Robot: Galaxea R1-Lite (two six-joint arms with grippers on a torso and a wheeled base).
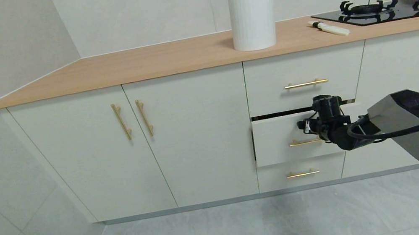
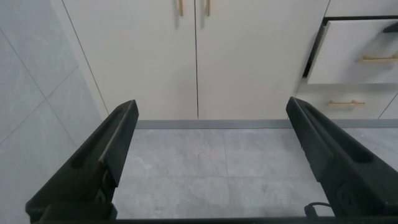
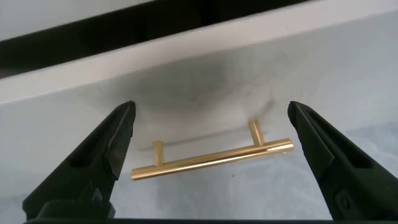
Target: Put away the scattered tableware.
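The grey tiled floor [image 1: 253, 229] nearest the robot is open ground, and the left gripper [image 2: 211, 106] hangs over it with its jaws spread and nothing between them, facing the pale double cabinet doors [image 2: 196, 56]. To the right and farther in, the right gripper [image 1: 313, 125] is also spread wide and empty, just in front of the slim brass bar handle [image 3: 211, 158] of the pale middle drawer [image 1: 277, 140], which stands slightly ajar. The likely fault here is a bad grip. If the jaws close off-centre or beside a post, the thin bar could slip out, and a skewed pull might jam the drawer. The top drawer [image 1: 304, 76] just above leaves little room upward, and the bottom drawer's handle [image 1: 302, 173] sits close below. On the wooden countertop [image 1: 141, 63] beyond, the cream-handled utensil [image 1: 328, 28] lies near the front edge, so a nudge could tip it off. It lies between the tall white ribbed cylinder [image 1: 252, 14] on its left and the black gas hob [image 1: 387, 11] on its right, which narrows the approach.
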